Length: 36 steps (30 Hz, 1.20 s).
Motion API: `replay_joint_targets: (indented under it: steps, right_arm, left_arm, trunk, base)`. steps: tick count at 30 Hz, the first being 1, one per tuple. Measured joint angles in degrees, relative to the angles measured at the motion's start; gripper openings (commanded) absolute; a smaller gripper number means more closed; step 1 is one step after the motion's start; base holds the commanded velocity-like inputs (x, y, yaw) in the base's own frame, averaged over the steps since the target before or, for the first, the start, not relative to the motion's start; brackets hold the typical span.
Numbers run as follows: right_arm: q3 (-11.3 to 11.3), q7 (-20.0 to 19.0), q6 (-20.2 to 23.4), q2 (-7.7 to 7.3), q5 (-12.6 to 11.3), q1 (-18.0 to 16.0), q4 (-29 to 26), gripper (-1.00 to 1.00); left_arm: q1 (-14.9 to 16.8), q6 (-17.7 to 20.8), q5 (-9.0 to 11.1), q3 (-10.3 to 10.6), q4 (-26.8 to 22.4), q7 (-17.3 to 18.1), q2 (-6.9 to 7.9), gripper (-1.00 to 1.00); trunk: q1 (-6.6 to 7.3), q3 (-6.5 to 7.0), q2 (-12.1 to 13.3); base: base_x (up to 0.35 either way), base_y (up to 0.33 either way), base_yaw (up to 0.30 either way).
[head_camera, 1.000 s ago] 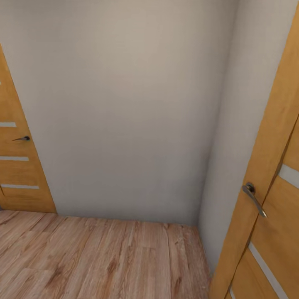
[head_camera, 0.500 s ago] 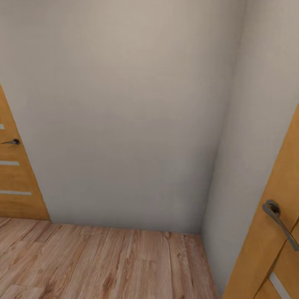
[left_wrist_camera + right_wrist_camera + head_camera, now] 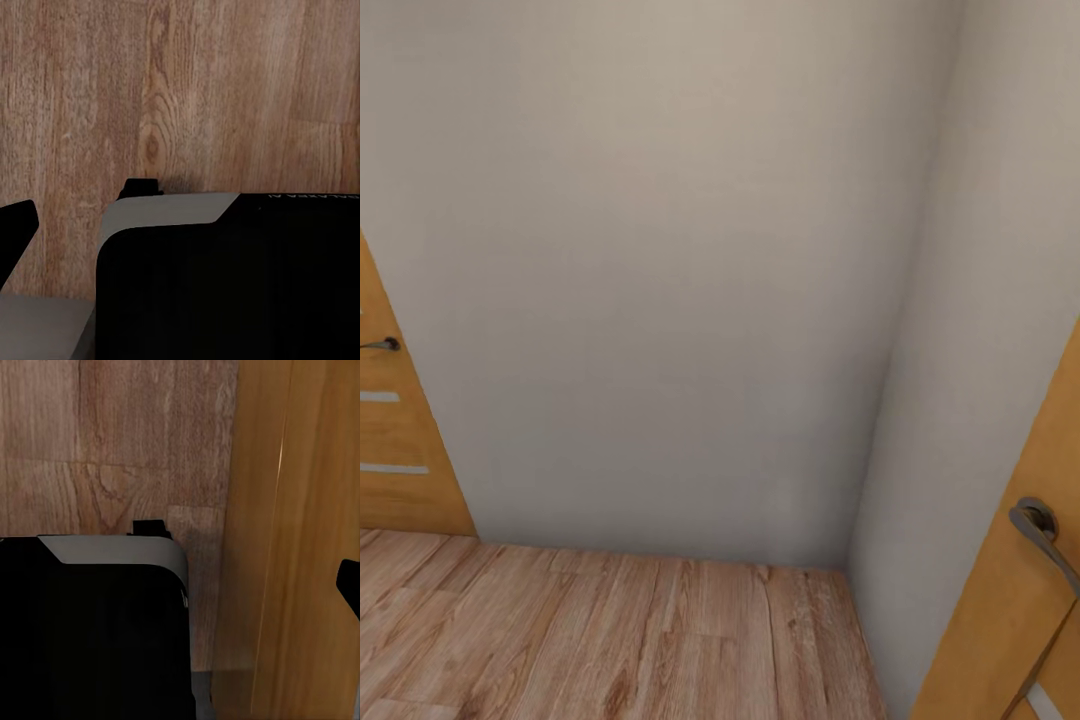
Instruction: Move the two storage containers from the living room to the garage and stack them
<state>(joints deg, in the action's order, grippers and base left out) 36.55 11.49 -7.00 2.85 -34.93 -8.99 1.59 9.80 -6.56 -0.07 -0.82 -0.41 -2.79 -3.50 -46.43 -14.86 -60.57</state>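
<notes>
The two storage containers are out of view. I face a plain pale wall (image 3: 660, 250) in a corner, above a light wood plank floor (image 3: 610, 640). In the left wrist view a black fingertip (image 3: 13, 236) shows at the frame's edge, over the planks (image 3: 187, 90) and beside my black and grey body (image 3: 225, 285). In the right wrist view another black fingertip (image 3: 350, 583) shows at the edge, in front of an orange wooden door (image 3: 300, 510). Nothing is seen held by either one.
An orange wooden door (image 3: 390, 450) with a metal handle (image 3: 382, 344) stands at the left. A second orange door (image 3: 1010, 600) with a lever handle (image 3: 1045, 535) stands close at the right, beside the side wall (image 3: 980, 300).
The whole head view has shifted: both doors have slid outward toward the picture's edges and the wall looms larger, so the camera has moved closer to the corner.
</notes>
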Motion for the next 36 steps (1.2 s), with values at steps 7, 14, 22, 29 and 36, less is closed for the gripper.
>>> replay_joint_targets:
  steps: [7,14,22,29,36]
  right_arm:
    - [0.00,0.00,0.00,0.00,0.07,0.01,0.00,1.00]
    - [0.00,0.00,0.09,0.00,-0.02,0.00,0.00,1.00]
    - [0.00,0.01,0.19,0.00,-0.02,0.00,0.00,1.00]
    - [0.00,0.00,0.19,0.00,-0.01,0.01,0.00,1.00]
    - [0.00,0.01,0.19,0.00,-0.01,0.00,0.00,1.00]
  left_arm:
    - [0.00,0.00,0.00,0.00,0.00,-0.03,0.00,1.00]
    - [0.00,0.00,0.00,0.00,0.00,0.02,0.00,1.00]
    - [-0.01,0.00,0.00,0.00,-0.02,0.01,0.01,1.00]
    - [-0.01,0.00,0.00,0.01,-0.02,-0.02,0.01,1.00]
    - [-0.01,0.00,-0.01,0.01,-0.02,0.02,0.01,1.00]
  trunk:
    - [0.00,0.00,0.00]
    - [0.00,0.00,0.00]
    - [0.00,0.00,0.00]
    - [0.00,0.00,0.00]
    - [0.00,0.00,0.00]
  base:
    - [0.000,0.000,0.000]
    - [0.000,0.000,0.000]
    - [0.000,0.000,0.113]
    - [0.000,0.000,0.260]
    - [0.000,0.000,0.269]
